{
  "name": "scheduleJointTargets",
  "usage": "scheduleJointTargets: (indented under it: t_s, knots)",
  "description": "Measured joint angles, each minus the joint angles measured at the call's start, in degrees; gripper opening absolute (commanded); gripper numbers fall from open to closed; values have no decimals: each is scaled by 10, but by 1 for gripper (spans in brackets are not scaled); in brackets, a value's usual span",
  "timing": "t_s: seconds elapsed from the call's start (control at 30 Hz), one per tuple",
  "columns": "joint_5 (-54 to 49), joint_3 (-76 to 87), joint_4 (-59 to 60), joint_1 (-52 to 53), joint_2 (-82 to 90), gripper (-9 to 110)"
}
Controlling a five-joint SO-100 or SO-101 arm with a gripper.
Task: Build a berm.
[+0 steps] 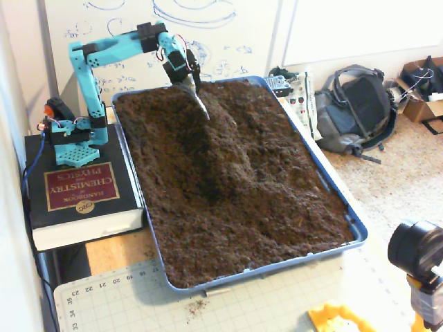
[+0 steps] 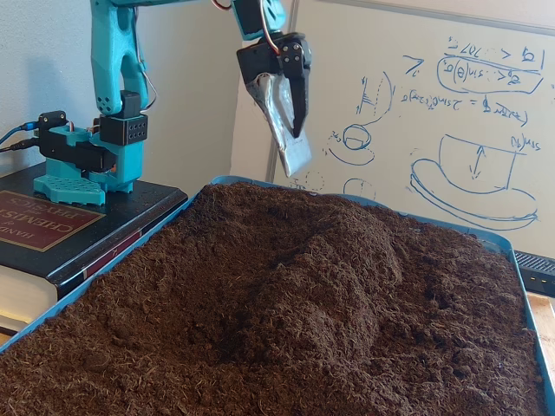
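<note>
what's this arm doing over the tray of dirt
A teal arm mounted on a thick book is shaping soil in a blue tray. Its gripper, fitted with a silvery scoop blade, hangs clear above the far end, not touching the soil. A raised berm runs down the middle.

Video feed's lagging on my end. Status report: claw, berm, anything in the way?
Claw lifted clear above the soil at the tray's far end, silver scoop blade fitted. Berm a raised ridge mid-tray, untouched right now. Nothing in the way.

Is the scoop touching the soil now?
No, in a fixed view the scoop hangs in the air, clear above the soil.
</note>
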Motion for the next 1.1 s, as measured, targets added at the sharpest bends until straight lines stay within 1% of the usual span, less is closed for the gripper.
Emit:
scheduleJointTargets:
  t_s: [0.2,0.43,0.63,0.83,1.1]
  knots:
    - [4,83,-127,-11,45,1]
    - [54,113,-353,-17,45,1]
    - [78,113,-506,-16,-22,1]
    - [82,80,-569,30,-156,0]
    - [82,-66,-582,98,-352,0]
